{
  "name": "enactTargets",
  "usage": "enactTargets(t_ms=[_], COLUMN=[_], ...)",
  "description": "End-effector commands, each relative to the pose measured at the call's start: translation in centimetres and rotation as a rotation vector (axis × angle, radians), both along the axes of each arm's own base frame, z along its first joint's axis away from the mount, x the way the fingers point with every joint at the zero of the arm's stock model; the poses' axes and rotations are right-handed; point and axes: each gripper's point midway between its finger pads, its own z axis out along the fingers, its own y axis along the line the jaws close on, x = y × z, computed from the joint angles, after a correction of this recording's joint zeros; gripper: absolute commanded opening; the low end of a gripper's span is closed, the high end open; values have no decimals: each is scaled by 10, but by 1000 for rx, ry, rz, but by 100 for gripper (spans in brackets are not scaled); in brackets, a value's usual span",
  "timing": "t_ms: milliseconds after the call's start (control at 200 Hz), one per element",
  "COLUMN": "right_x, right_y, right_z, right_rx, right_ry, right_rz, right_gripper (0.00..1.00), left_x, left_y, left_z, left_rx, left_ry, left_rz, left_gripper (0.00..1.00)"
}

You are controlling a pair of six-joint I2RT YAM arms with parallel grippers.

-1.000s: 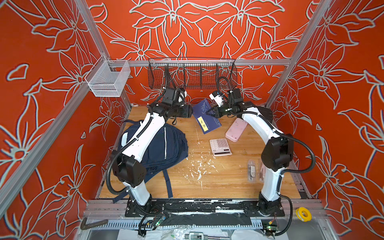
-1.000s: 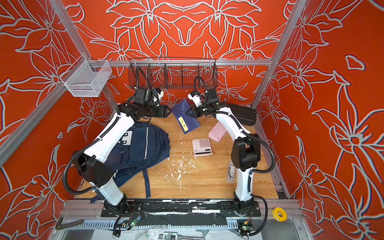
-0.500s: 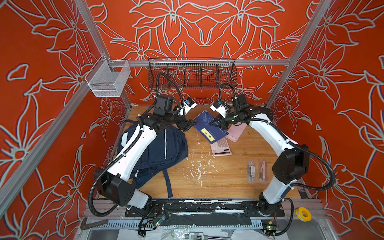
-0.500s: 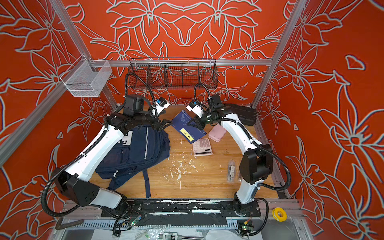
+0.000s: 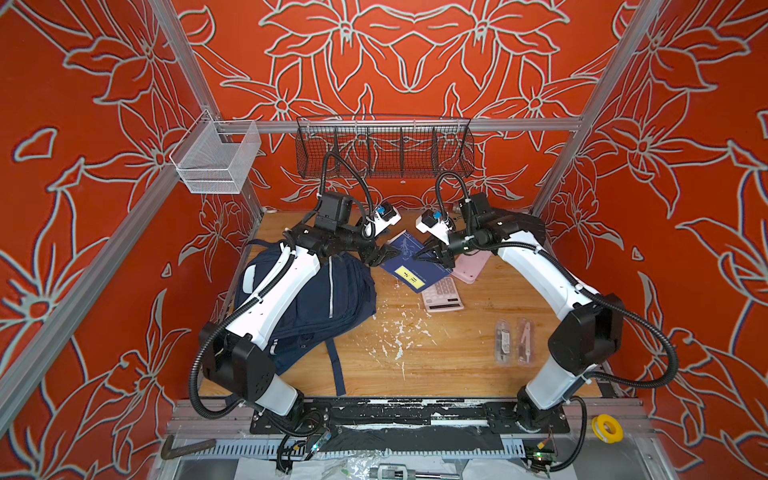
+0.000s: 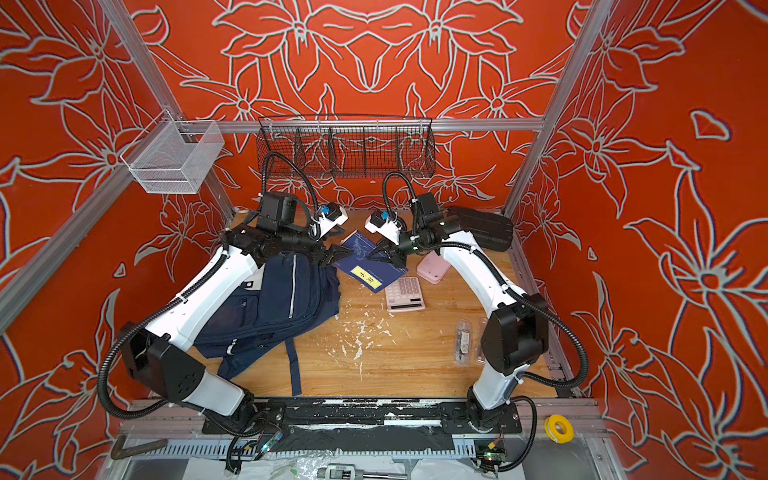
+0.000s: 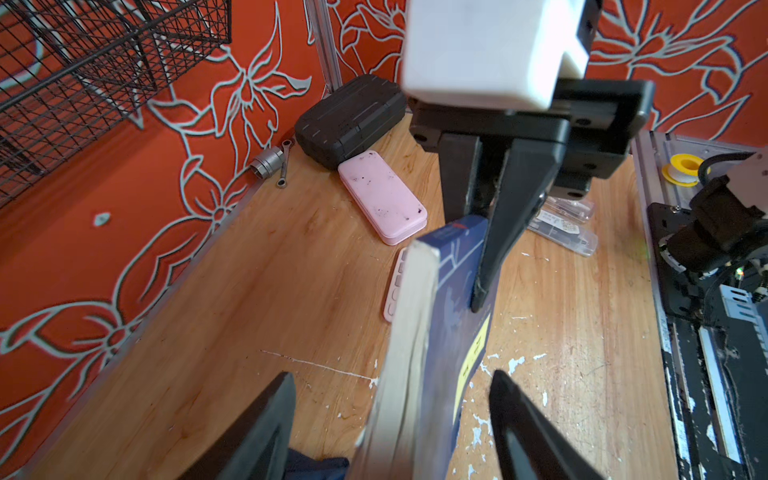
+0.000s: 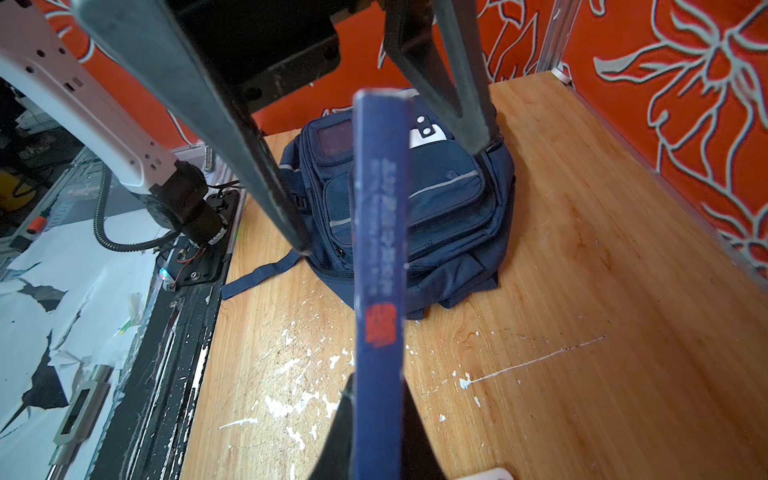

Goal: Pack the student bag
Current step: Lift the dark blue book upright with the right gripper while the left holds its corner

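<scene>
Far left, you have a white mesh basket (image 5: 216, 162) hanging on the frame rail; further right along the far rail hangs a black wire basket (image 5: 384, 151). On the left half of the wooden table (image 5: 415, 365) lies the student bag (image 5: 345, 299), flat on its back with its front pocket up, partly under your left arm; one strap trails toward the near edge. Just right of the bag's far corner sits your left gripper (image 5: 380, 257); its jaws stand apart on either side of the navy book (image 5: 409, 270), and the left wrist view shows a gap between each finger (image 7: 266, 415) and the cover, so it is released. The book is tilted, its yellow label (image 5: 409, 277) facing up in both top views; whether its lower corner touches the table you cannot tell. Your right gripper (image 5: 428, 255) is clamped on the book's far right edge, grasping it. The book overlaps a corner of the pink calculator (image 5: 444, 295); just beyond that lies a pink case (image 5: 471, 266); a black ribbed hard case (image 6: 482, 228) sits in the far right corner. Nearer you on the right lie two clear packets (image 5: 503, 340) side by side; a yellow tape roll (image 5: 606, 430) rests on the near right rail.
</scene>
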Motion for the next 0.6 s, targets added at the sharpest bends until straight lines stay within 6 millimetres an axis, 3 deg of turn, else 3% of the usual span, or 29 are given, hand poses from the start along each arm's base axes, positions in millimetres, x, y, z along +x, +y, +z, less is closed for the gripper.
enactTargets(t_ms=[0,100,160,200,250,305,380,435,530,595], right_x=[-22,-21,-18,-16,-10,-4,3,10,30,42], right_y=[3,5,4,5,5,5,2,-3,-20,-33], right_z=[15,15,13,13,13,13,11,6,-5,-2], right_rx=[64,53,45,42,34,26,-3,-41,-83,-34], right_ry=[-46,-55,-63,-69,-74,-55,-62,-72,-80,-57], right_rz=[105,110,101,93,70,35,-3,-51,-182,-273], right_gripper=[0,0,0,0,0,1,28,38,44,49], left_x=[-8,-12,-16,-19,-23,-22,-22,-20,-14,-13], left_y=[-9,-13,-15,-17,-19,-19,-19,-16,-7,-4], left_z=[-4,-3,-1,0,2,4,11,22,41,49], left_rx=[-19,-37,-54,-65,-69,-73,-97,-145,-236,-271], left_ry=[23,60,80,89,98,117,143,166,187,192], left_rz=[-64,-94,-117,-137,-161,-151,-146,-135,-91,-72], left_gripper=[68,55,42,26,0,0,0,0,0,0])
